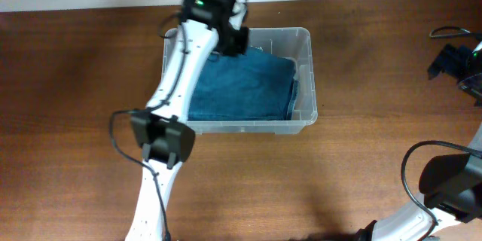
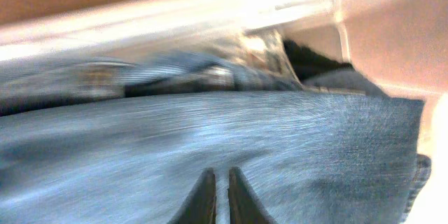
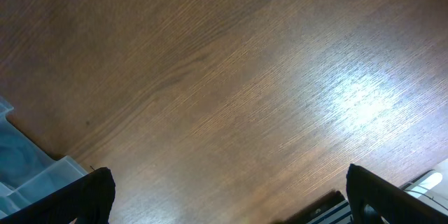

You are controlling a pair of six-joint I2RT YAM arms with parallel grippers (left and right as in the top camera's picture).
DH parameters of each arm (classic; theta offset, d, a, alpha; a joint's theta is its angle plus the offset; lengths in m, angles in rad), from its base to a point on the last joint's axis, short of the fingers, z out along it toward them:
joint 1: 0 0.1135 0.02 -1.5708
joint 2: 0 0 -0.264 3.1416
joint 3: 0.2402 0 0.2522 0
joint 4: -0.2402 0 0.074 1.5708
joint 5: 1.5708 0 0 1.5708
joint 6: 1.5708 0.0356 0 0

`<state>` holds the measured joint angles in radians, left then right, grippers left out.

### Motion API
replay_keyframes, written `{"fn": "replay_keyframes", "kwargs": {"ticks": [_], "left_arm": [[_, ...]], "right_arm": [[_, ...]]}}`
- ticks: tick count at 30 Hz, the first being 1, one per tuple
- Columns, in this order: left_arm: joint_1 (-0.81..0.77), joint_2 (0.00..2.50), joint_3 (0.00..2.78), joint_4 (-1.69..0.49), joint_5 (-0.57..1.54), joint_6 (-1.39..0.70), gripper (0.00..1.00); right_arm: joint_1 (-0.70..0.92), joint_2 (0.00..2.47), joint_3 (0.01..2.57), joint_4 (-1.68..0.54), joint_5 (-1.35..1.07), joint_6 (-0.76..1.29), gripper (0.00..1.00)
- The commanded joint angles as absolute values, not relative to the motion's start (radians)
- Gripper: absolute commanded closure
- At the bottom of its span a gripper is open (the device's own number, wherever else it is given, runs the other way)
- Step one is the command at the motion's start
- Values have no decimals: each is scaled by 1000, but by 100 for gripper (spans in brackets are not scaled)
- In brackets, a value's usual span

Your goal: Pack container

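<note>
The left end effector is pressed together, with only a sliver of a gap at the tips and nothing visibly pinched there. It hangs low over a pair of folded blue jeans, near the middle of the container's back edge. Its wrist view is smeared, so I cannot tell whether the tips touch the cloth. The jeans lie flat inside the container and cover most of its floor, leaving a bare strip of clear base along the right wall. The container sits on the brown worktop, around the middle and toward the far edge. The right end effector is spread wide and empty over bare wood at the far right, well apart from the container, whose corner just shows at the lower left of its wrist view. The packing looks largely done, since the jeans are already in. What seems left is for the left arm to lift clear. No lid or other loose item is in sight.
</note>
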<state>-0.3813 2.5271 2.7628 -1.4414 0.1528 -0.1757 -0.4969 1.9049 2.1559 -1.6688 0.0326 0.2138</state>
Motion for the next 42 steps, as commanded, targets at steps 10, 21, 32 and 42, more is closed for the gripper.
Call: {"fn": "replay_keyframes", "kwargs": {"ticks": [10, 21, 32, 42], "left_arm": [[-380, 2530, 2725, -1429, 86, -171, 99], [-447, 2682, 2718, -1427, 115, -171, 99], [-366, 2434, 2812, -1511, 114, -163, 80], [-225, 2135, 2795, -1688, 242, -144, 13]], "right_arm": [[-498, 1905, 2154, -1668, 30, 225, 2], [-498, 1905, 2154, -1668, 30, 225, 2], [-498, 1905, 2154, -1668, 30, 225, 2], [-498, 1905, 2154, -1668, 30, 225, 2]]}}
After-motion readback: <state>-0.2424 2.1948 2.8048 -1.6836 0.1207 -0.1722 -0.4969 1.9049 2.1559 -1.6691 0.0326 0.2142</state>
